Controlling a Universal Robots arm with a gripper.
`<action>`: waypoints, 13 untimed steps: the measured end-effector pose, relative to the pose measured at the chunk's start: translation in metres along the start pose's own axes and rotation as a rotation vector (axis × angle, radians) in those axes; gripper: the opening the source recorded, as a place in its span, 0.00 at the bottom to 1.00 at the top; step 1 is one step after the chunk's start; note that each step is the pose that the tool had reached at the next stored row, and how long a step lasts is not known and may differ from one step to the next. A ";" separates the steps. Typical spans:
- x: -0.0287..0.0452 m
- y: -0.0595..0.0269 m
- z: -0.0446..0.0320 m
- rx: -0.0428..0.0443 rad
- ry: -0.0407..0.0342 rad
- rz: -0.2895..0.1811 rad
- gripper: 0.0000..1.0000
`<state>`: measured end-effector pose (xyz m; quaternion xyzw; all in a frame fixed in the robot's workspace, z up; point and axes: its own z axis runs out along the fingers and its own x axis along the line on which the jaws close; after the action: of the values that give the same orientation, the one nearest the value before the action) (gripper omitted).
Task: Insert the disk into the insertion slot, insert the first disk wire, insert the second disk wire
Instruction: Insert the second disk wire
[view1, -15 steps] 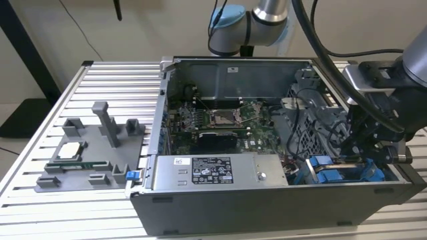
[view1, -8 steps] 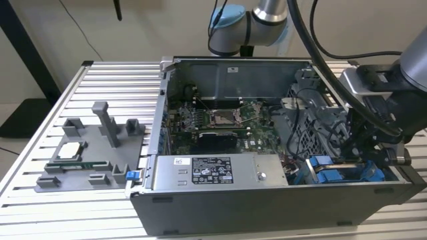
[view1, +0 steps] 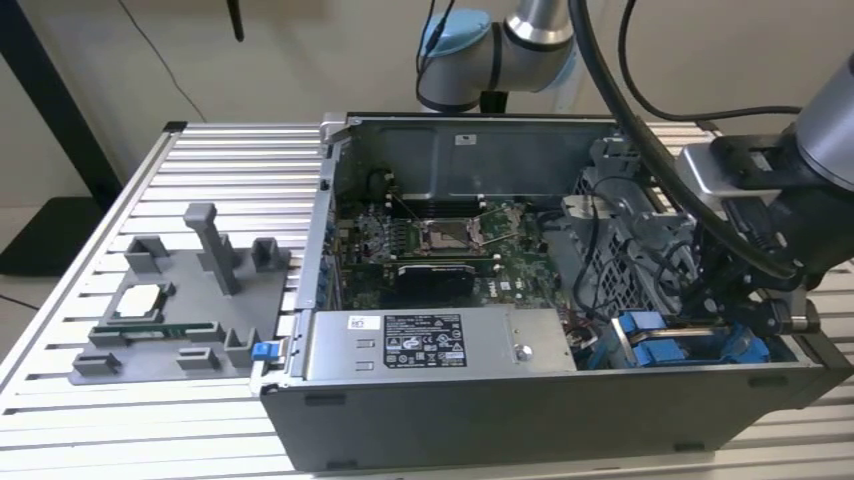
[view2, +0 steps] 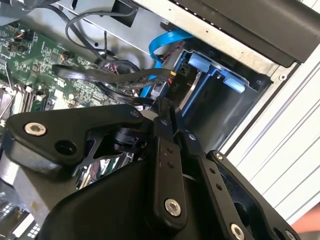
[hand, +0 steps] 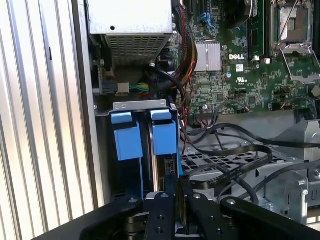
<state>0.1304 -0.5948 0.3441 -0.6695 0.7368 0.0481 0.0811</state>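
1. Disk sits edge-up in the insertion slot, its blue frame tab beside the bay's other blue tab, at the open computer case's corner nearest the exterior view's right.
2. Your gripper hovers just over the disk's end, fingers drawn close together around a dark connector.
3. Black cables loop across the perforated cage right beside the bay, crowding your approach.
4. Power-supply box flanks the slot; the motherboard lies beyond.
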 end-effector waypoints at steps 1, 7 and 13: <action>0.0001 0.0000 0.0003 0.0010 0.0000 0.000 0.00; 0.0003 0.0001 0.0018 0.0037 -0.0003 -0.001 0.00; 0.0005 0.0001 0.0027 0.0052 -0.0005 -0.001 0.00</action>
<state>0.1304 -0.5948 0.3413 -0.6697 0.7365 0.0463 0.0830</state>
